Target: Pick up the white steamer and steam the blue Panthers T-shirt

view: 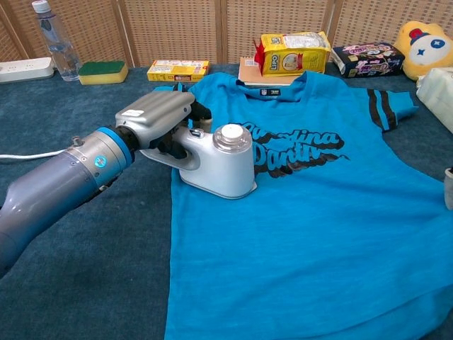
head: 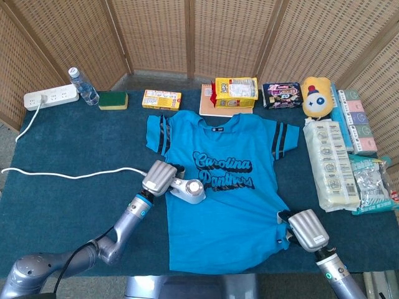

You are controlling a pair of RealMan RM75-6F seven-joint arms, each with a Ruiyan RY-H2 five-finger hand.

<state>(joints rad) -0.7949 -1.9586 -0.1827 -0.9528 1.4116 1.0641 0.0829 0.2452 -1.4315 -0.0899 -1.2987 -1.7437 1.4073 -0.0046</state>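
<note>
The blue Panthers T-shirt (head: 240, 199) (view: 311, 234) lies flat on the dark table, collar toward the far side. My left hand (head: 158, 177) (view: 154, 120) grips the handle of the white steamer (head: 189, 190) (view: 218, 164), whose base rests on the shirt's left side beside the black lettering. A white cord (head: 68, 173) trails left from the steamer. My right hand (head: 308, 230) rests on the shirt's lower right hem with its fingers curled down onto the cloth; whether it pinches the fabric is hidden. In the chest view only a sliver of it shows at the right edge.
Along the far edge stand a power strip (head: 51, 97), water bottle (head: 83, 86), green sponge (head: 113, 99), yellow boxes (head: 161, 99), a yellow bag (head: 236, 91), a dark snack pack (head: 282, 95) and a plush toy (head: 318, 96). Wipe packs (head: 331, 163) line the right side.
</note>
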